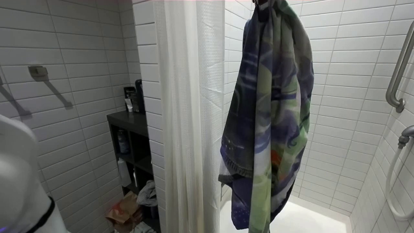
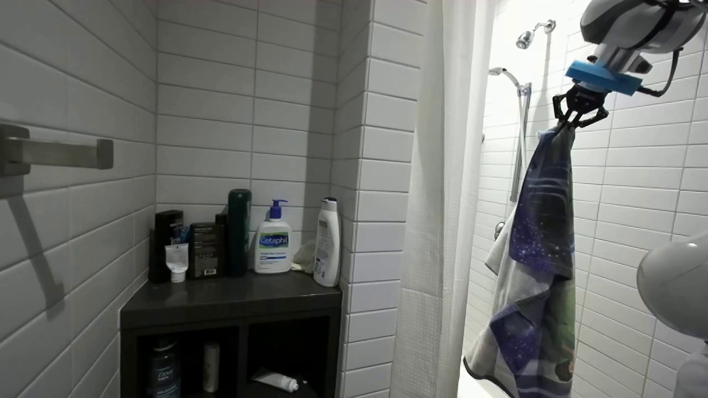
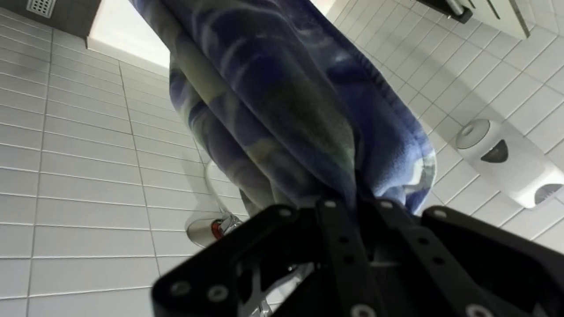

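Observation:
A patterned towel (image 2: 539,249) in purple, green and white hangs in loose folds from my gripper (image 2: 567,124). The jaws are shut on its top, which is bunched between the fingertips. In an exterior view the towel (image 1: 275,113) fills the space in front of the shower's tiled wall, with only a bit of the gripper (image 1: 263,4) showing at the top edge. In the wrist view the towel (image 3: 273,97) spreads away from the gripper (image 3: 357,202), and a short corner of it sticks out on the right. The pinched cloth itself is mostly hidden by the dark fingers.
A white shower curtain (image 1: 187,113) hangs beside the towel. Grab bar (image 1: 399,71) and hand-shower hose (image 1: 393,184) are on the right wall. A dark shelf (image 2: 232,298) carries several bottles, and a towel bar (image 2: 61,153) juts from the wall. A white dispenser (image 3: 506,163) is wall-mounted.

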Action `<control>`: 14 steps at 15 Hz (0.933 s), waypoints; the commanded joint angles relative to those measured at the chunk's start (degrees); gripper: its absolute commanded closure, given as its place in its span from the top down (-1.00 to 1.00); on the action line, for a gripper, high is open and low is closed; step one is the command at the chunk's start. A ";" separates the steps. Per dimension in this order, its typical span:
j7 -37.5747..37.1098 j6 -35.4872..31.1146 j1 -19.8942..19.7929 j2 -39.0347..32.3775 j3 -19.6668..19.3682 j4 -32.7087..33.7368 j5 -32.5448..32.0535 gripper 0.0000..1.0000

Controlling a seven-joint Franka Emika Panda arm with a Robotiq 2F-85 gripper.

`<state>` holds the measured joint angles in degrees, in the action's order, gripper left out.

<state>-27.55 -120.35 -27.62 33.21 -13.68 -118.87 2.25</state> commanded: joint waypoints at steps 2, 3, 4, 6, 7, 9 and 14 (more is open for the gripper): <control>1.40 5.44 1.33 -2.41 -1.30 6.07 0.17 -0.95; 1.55 6.10 1.38 -2.68 -1.43 6.67 0.16 -0.95; 1.91 6.68 1.49 -2.68 -1.57 6.92 0.23 -0.95; 2.86 7.62 1.81 -2.93 -1.93 7.58 0.55 -0.95; 3.12 8.06 1.95 -2.90 -2.02 7.70 0.65 -0.95; 4.11 8.94 2.44 -2.90 -2.40 8.03 0.87 -0.95; 5.99 10.75 3.65 -2.86 -3.47 8.75 1.84 -0.95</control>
<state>-23.18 -111.61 -25.33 31.57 -15.96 -113.38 2.70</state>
